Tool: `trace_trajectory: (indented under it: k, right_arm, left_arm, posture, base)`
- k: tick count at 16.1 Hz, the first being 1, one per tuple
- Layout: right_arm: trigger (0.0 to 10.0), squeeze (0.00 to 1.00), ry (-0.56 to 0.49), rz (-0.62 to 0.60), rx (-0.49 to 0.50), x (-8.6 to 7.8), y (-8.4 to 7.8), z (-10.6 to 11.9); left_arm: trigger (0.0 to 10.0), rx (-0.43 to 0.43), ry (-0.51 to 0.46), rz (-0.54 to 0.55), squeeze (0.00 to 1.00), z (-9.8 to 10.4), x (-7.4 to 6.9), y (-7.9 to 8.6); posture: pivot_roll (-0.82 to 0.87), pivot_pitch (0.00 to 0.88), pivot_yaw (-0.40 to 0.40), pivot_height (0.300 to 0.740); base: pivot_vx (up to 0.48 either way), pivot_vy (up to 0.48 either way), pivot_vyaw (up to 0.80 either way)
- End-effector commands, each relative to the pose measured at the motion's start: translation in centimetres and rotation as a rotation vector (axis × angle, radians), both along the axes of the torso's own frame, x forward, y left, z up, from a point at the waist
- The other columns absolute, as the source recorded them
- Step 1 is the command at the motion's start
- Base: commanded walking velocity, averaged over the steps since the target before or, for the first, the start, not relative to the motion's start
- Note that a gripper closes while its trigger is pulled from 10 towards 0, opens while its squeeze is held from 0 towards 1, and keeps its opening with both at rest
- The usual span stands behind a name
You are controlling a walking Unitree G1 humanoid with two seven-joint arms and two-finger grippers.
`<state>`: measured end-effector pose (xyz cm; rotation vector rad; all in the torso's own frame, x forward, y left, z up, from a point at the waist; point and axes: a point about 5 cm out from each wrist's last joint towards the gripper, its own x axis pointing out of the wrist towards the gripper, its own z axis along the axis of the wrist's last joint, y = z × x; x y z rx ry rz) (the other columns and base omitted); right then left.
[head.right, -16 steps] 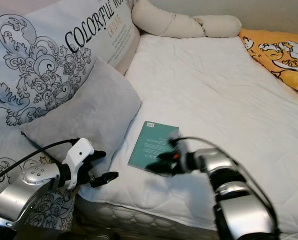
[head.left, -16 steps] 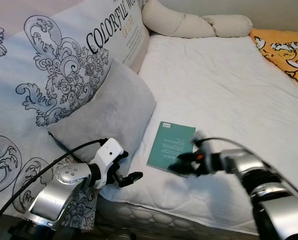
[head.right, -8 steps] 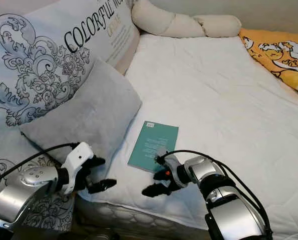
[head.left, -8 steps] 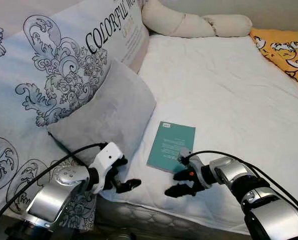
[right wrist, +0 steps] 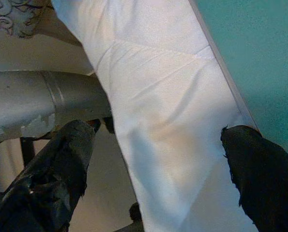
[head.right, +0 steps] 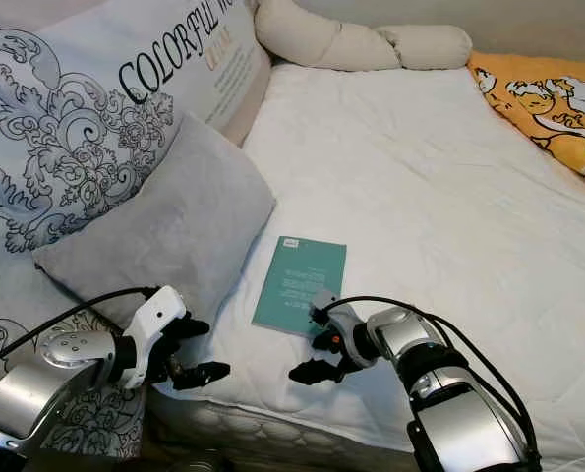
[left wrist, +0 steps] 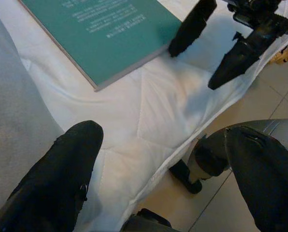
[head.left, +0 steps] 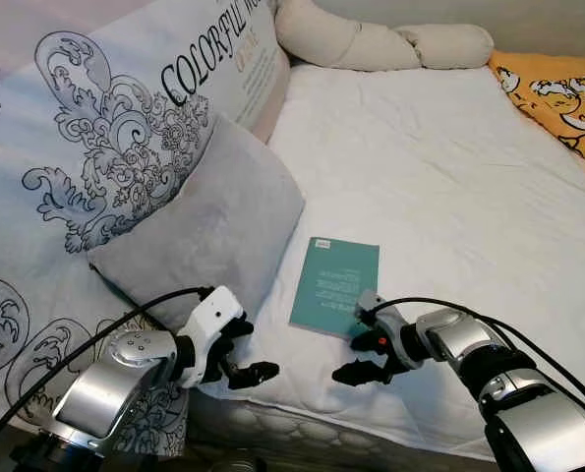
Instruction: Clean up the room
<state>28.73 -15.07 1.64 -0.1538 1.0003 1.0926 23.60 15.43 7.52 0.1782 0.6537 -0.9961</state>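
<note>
While the teal book [head.left: 335, 285] lies flat and face-up on the white bed [head.left: 449, 177], close to the bed's near edge, everything else can be placed around it. Well to the left of the book a large pillow [head.left: 125, 128] printed with black scrollwork and lettering leans along the bed's left side, and a plain grey cushion [head.left: 199, 236] rests against it, its right corner just beside the book's left edge. The left gripper [head.left: 241, 356] hangs at the mattress edge, nearer than the book and to its left, below the cushion, with its two black fingers spread apart and nothing between them. The book's long axis runs from the near edge of the bed toward the far side, tilted slightly rightward as it goes; its small white label sits at the far left corner. At the book's near right corner is the right gripper [head.left: 366, 354], fingers parted: one fingertip touches or nearly touches that corner, the other sits lower over the sheet. Far beyond the book lie cream bolsters [head.left: 371, 44], and an orange printed blanket [head.left: 557, 93] is to its far right.
</note>
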Motion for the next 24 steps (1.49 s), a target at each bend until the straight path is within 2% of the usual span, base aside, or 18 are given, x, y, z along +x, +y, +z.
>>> trace_trajectory:
  k: [1,2,6,8,9,10,11,24]
  right_arm:
    - [10.0,1.00,-0.031,0.002,0.021,0.5,0.0,0.6]
    - [10.0,1.00,-0.030,0.003,0.042,0.5,0.1,0.7]
    - [10.0,1.00,-0.083,0.052,0.232,0.4,0.4,2.8]
    - [10.0,1.00,-0.266,-0.043,0.335,0.8,-0.1,5.2]
    - [10.0,0.43,-0.398,-0.148,0.366,1.6,-0.3,6.1]
    - [10.0,0.00,-0.509,-0.298,0.346,2.4,-0.6,6.8]
    - [10.0,0.00,-0.519,-0.345,0.341,2.6,-0.8,7.0]
    - [10.0,0.00,-0.519,-0.345,0.341,2.6,-0.8,7.0]
  left_arm:
    - [10.0,0.005,-0.007,-0.016,0.26,0.5,0.1,0.1]
    - [10.0,0.005,-0.007,-0.016,0.26,0.6,0.1,0.1]
    - [10.0,0.001,-0.034,0.004,0.26,0.7,0.2,0.2]
    - [10.0,-0.065,-0.080,0.053,0.26,1.1,0.4,0.0]
    - [10.0,-0.083,-0.121,0.087,0.26,1.2,0.7,-0.1]
    - [10.0,-0.104,-0.185,0.168,0.26,1.4,1.4,-0.2]
    - [10.0,-0.114,-0.209,0.202,0.26,1.5,1.6,-0.2]
    - [10.0,-0.114,-0.209,0.202,0.26,1.5,1.6,-0.2]
  posture:
    - [0.15,0.000,0.040,0.740]
    - [0.15,0.000,0.040,0.740]
    - [0.15,0.000,0.030,0.740]
    - [0.13,0.000,0.032,0.740]
    - [0.12,0.000,0.035,0.740]
    - [0.11,0.000,0.038,0.740]
    - [0.11,0.000,0.038,0.740]
    - [0.11,0.000,0.038,0.740]
  base:
    - [0.000,0.000,0.00]
    - [0.000,0.000,0.00]
    - [0.000,0.000,0.00]
    - [0.000,0.000,0.00]
    - [0.000,0.000,0.00]
    - [0.000,0.000,0.00]
    - [0.000,0.000,0.00]
    - [0.000,0.000,0.00]
